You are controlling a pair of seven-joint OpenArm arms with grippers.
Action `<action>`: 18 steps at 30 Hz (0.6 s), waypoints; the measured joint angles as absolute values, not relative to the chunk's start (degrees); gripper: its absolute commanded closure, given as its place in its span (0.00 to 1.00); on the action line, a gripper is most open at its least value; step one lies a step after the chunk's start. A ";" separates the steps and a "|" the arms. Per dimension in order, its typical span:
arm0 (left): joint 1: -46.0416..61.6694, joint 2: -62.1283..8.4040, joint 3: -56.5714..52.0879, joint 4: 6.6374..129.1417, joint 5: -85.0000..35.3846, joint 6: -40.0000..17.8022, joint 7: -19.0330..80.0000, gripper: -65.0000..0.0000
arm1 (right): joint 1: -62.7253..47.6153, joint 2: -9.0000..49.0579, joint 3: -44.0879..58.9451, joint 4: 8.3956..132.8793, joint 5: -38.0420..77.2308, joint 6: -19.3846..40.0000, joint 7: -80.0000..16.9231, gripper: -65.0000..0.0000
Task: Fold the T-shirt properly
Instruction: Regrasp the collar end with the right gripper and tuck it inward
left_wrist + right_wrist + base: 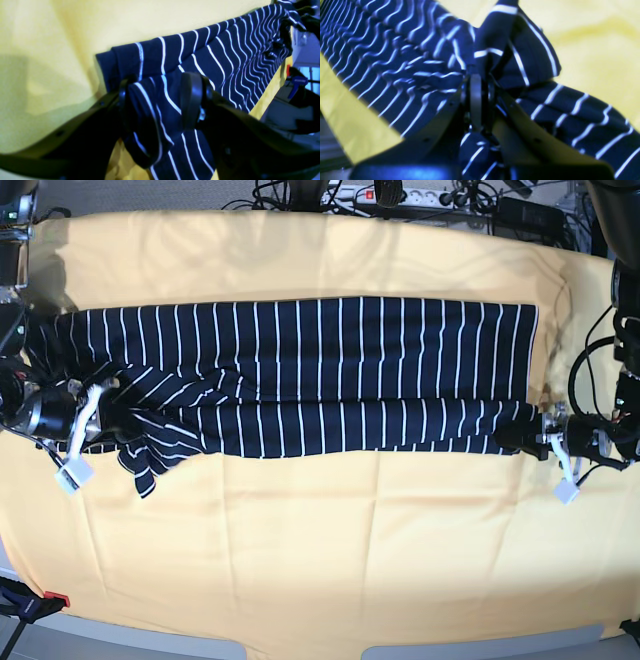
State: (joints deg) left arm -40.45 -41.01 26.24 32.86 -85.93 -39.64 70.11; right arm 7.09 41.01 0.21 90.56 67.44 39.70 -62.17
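Here the right claw (480,100) is pressed together, pinching a bunched fold of the T-shirt (300,370) at one end, while the left claw (160,100) is part open at the other end's corner, the shirt stretched long across the yellow cloth (300,550) on the bench

No text, label, brand, number or sign can be read in any of the three views. The blue clamp (296,83) at the table edge in the left wrist view carries a faint pale marking on its body — too blurred to make out as letters.
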 measured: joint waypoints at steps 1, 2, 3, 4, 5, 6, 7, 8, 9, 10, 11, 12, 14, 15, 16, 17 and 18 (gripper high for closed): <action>-40.47 -40.99 26.24 32.84 -85.91 -39.62 70.06 0.54 | 6.00 41.52 0.21 93.58 67.64 39.70 -63.11 1.00; -40.49 -40.97 26.24 32.84 -85.95 -39.62 70.06 0.54 | 4.84 41.89 0.21 96.44 67.64 39.68 -64.01 1.00; -40.49 -40.99 26.24 32.84 -85.97 -39.62 70.06 0.54 | 3.70 42.09 0.21 98.83 67.83 39.72 -64.45 1.00; -40.49 -41.01 26.24 32.84 -85.97 -39.62 70.06 0.54 | 2.48 42.44 0.19 100.99 68.16 39.70 -64.90 1.00; -40.49 -41.01 26.24 32.82 -85.97 -39.59 70.06 0.54 | 1.30 42.78 0.12 102.94 68.10 39.72 -65.32 1.00; -40.49 -41.04 26.24 32.82 -85.97 -39.62 70.06 0.54 | 0.08 43.27 0.10 104.64 68.10 39.72 -65.43 1.00; -40.51 -41.01 26.24 32.80 -85.95 -39.59 70.06 0.54 | -0.95 43.81 0.10 106.17 68.03 39.72 -65.47 1.00; -40.49 -41.01 26.24 32.80 -85.93 -39.55 70.06 0.54 | -1.78 44.23 0.12 107.55 67.96 39.70 -65.63 1.00; -40.51 -41.01 26.24 32.80 -85.93 -39.55 70.06 0.54 | -2.46 44.60 0.12 108.79 68.05 39.72 -66.06 1.00; -40.51 -40.99 26.24 32.80 -85.93 -39.55 70.06 0.54 | -3.14 44.75 0.14 109.91 68.01 39.70 -66.83 1.00; -40.49 -40.99 26.24 32.82 -85.95 -39.55 70.06 0.54 | -3.92 44.77 0.16 110.80 68.03 39.72 -67.83 1.00; -40.49 -41.01 26.24 32.80 -85.97 -39.55 70.06 0.54 | -4.78 44.73 0.16 111.48 68.12 39.72 -68.66 1.00; -40.49 -41.15 26.24 32.80 -85.97 -39.55 70.08 0.54 | -6.24 44.71 0.16 112.22 68.45 39.72 -70.72 1.00; -40.49 -41.30 26.24 32.80 -85.97 -39.55 70.08 0.54 | -6.85 44.75 0.16 112.22 68.47 39.72 -71.68 1.00; -40.49 -41.50 26.15 32.80 -85.97 -39.55 70.08 0.54 | -7.40 44.73 0.16 112.22 68.42 39.72 -73.21 1.00; -40.47 -41.67 25.74 32.80 -85.80 -39.57 70.13 0.54 | -7.94 44.73 0.16 112.22 68.38 39.70 -74.85 1.00; -40.47 -41.95 24.99 32.80 -85.23 -39.53 70.39 0.54 | -8.58 44.75 0.16 112.20 68.27 39.72 -76.27 1.00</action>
